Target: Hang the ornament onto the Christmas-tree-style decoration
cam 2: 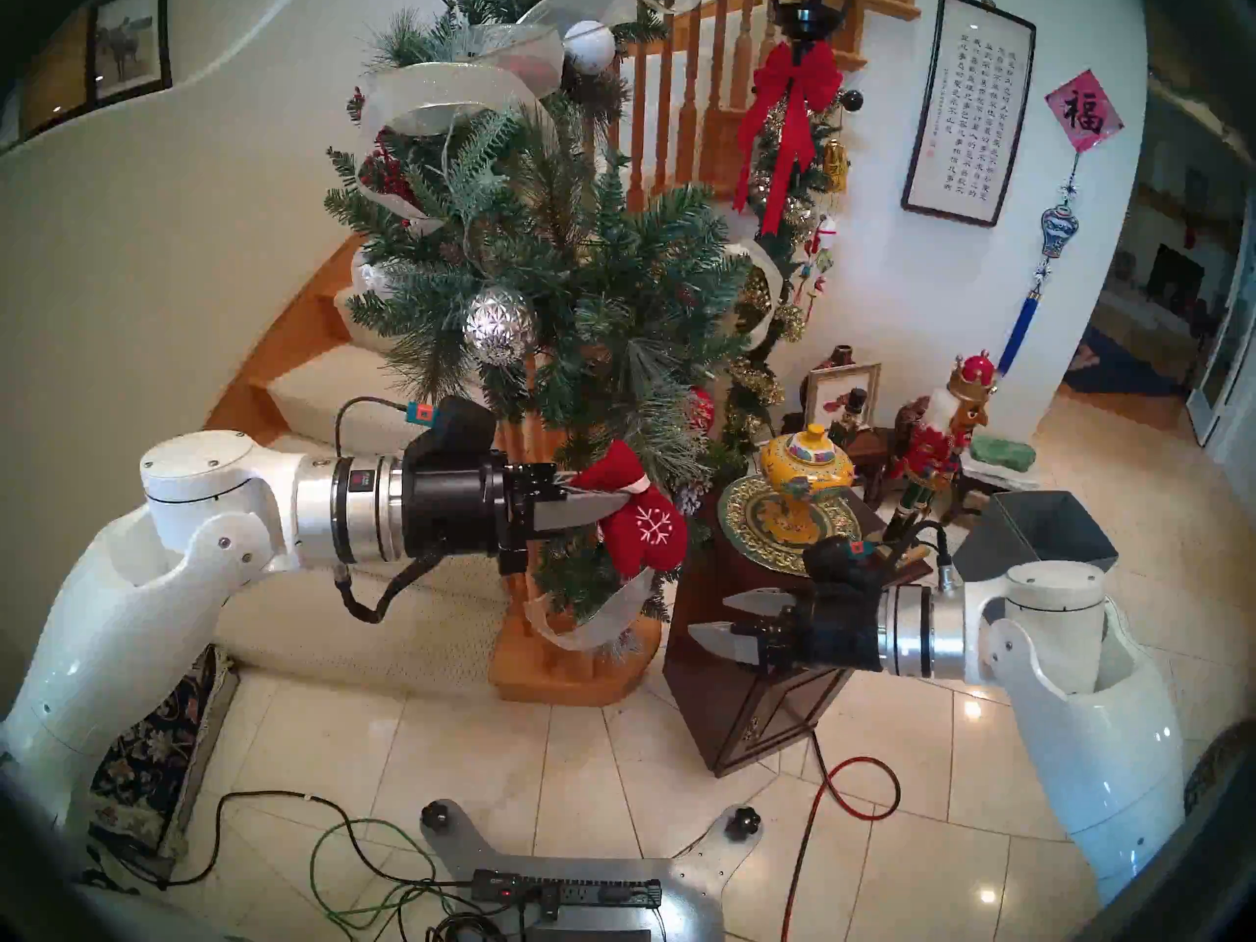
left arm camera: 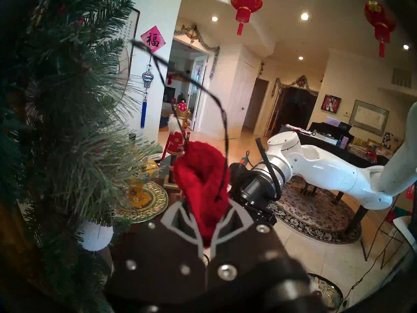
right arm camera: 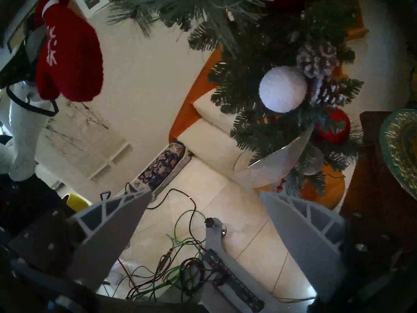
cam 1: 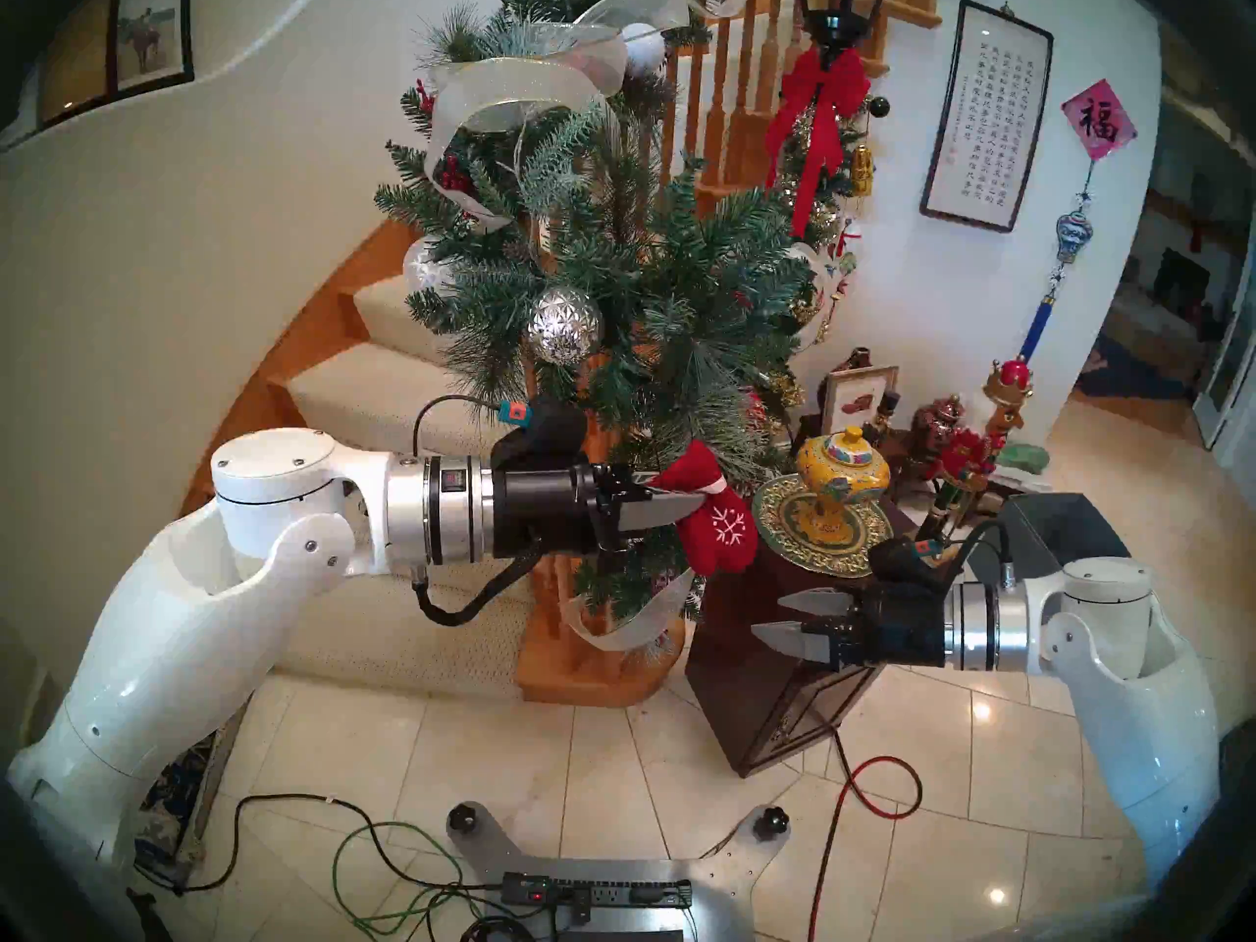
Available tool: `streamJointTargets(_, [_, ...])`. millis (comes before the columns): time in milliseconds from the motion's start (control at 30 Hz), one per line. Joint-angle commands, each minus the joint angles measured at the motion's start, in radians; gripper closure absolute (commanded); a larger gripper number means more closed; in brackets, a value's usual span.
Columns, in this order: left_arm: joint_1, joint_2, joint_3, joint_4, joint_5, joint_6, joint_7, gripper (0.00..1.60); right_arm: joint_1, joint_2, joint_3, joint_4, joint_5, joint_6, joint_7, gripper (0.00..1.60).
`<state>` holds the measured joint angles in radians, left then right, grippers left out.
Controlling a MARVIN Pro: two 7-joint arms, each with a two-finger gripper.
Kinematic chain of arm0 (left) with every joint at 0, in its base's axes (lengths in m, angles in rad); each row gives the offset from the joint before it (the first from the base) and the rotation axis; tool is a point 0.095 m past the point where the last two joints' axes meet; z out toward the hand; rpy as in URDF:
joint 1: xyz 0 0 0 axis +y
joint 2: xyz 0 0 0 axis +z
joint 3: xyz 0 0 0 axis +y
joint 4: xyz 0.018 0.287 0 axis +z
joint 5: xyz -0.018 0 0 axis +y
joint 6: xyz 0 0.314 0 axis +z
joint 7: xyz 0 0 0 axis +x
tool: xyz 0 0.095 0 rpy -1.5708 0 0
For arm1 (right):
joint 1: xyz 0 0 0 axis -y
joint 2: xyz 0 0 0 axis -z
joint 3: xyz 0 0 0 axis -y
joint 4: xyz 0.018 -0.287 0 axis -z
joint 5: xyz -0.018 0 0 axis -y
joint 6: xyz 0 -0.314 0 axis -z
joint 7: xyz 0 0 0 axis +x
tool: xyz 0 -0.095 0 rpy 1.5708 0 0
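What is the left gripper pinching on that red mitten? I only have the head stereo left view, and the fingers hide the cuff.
Observer: In the left wrist view the left gripper is shut on the red mitten at its open cuff end.
Operator: Is there a hanging loop?
Observer: Yes, a thin dark loop stands up from the cuff, free of the pine garland.
Operator: And the right gripper?
Observer: The right wrist view shows the right gripper open and empty, with the garland's white snowy ball and a red ball ahead of it.
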<state>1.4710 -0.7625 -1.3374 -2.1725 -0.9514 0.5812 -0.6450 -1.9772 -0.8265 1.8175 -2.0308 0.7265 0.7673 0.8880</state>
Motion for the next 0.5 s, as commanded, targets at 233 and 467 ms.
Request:
streamJointTargets(233, [-0.008, -0.002, -0.007, -0.004, 0.002, -0.002, -0.001, 1.6, 0.167, 0.073, -0.048, 0.025, 0.024, 0.032, 0.037, 0.0])
streamJointTargets(467, [-0.008, -0.003, -0.007, -0.003, 0.002, -0.002, -0.002, 1.6, 0.18, 0.11, -0.036, 0.034, 0.037, 0.04, 0.086, 0.0])
